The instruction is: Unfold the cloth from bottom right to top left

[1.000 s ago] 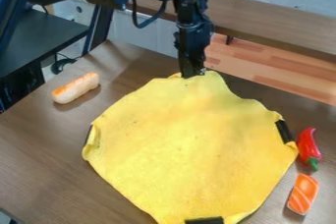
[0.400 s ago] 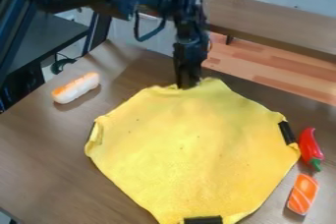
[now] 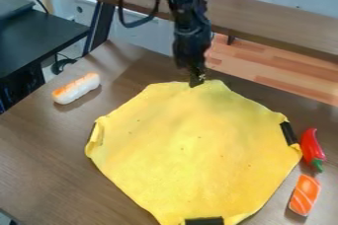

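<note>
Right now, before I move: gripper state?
Black two-finger gripper: at the top edge of the flat yellow cloth in the camera view; open, closed or holding, can't tell.

**Roll (image 3: 76, 89) at the view's left, pepper (image 3: 312, 145) and slice (image 3: 304, 195) at its right**

On your surface (image 3: 39, 145), the roll is white and orange; the red pepper has its green stem near the striped orange slice. Behind, you see a brown bench (image 3: 277, 21) and wooden floor (image 3: 264, 66).

Here's the cloth (image 3: 191, 150), lying on the tabletop (image 3: 39, 169); the toy roll (image 3: 76, 88) sits off its upper left, the pepper (image 3: 312, 149) close by its right edge, the sushi (image 3: 305, 195) off its lower right.
</note>
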Robot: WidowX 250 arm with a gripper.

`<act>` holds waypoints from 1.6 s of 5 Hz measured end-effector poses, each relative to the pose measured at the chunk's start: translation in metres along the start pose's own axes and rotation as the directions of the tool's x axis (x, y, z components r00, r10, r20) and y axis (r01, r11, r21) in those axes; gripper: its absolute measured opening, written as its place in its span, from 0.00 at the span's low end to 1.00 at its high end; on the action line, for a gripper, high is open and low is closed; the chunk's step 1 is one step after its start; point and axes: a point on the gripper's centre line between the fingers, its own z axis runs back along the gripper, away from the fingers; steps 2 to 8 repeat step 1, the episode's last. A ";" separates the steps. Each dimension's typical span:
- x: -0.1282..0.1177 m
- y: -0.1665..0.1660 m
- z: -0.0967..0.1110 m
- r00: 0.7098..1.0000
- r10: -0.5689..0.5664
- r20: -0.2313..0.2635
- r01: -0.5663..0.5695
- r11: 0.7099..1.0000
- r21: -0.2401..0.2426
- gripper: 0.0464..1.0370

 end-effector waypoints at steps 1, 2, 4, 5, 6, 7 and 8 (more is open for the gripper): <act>-0.001 -0.013 0.033 0.996 -0.015 0.093 0.014 1.000 0.013 0.96; -0.001 -0.013 0.033 0.996 -0.015 0.093 0.014 1.000 0.013 0.96; -0.001 -0.013 0.033 0.996 -0.015 0.093 0.014 1.000 0.013 0.96; -0.001 -0.013 0.033 0.996 -0.015 0.093 0.014 1.000 0.013 0.96; -0.001 -0.013 0.033 0.996 -0.015 0.093 0.014 1.000 0.013 0.96; -0.001 -0.013 0.033 0.996 -0.015 0.093 0.014 1.000 0.013 0.96; -0.001 -0.013 0.033 0.996 -0.015 0.093 0.014 1.000 0.013 0.96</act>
